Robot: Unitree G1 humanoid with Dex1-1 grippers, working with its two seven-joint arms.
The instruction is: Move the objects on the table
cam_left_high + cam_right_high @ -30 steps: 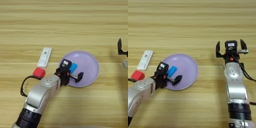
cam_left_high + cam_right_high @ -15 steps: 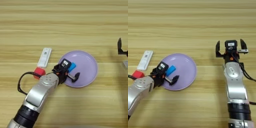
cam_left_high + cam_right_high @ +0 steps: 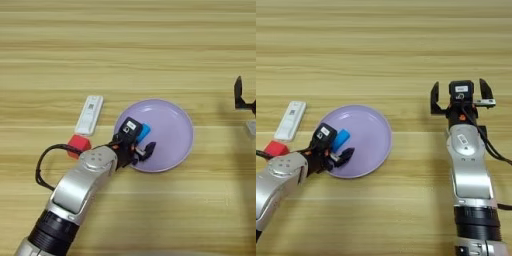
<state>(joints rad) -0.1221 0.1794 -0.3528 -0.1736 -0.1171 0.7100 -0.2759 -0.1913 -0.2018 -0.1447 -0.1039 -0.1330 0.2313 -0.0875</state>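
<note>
The left end effector (image 3: 139, 146) sits over the near-left part of the lilac plate (image 3: 175, 125), low down by its rim. The blue bar (image 3: 143, 133) lies on the plate right at the end effector. One black finger (image 3: 149, 148) sticks out just to the right of the bar, away from it, so the fingers look spread apart and not squeezing anything. That makes it seem that the blue bar is not yet gripped, and the left end effector is just closing on it. The red cube (image 3: 79, 145) is just to the left of the left end effector, on the worktop (image 3: 125, 50), partly behind the arm. It is not on the plate. A white stick (image 3: 90, 114) lies just beyond the cube, up and to the left of the end effector. The right end effector (image 3: 461, 92) rests well off to the right of the plate, fingers wide apart, holding nothing.
</note>
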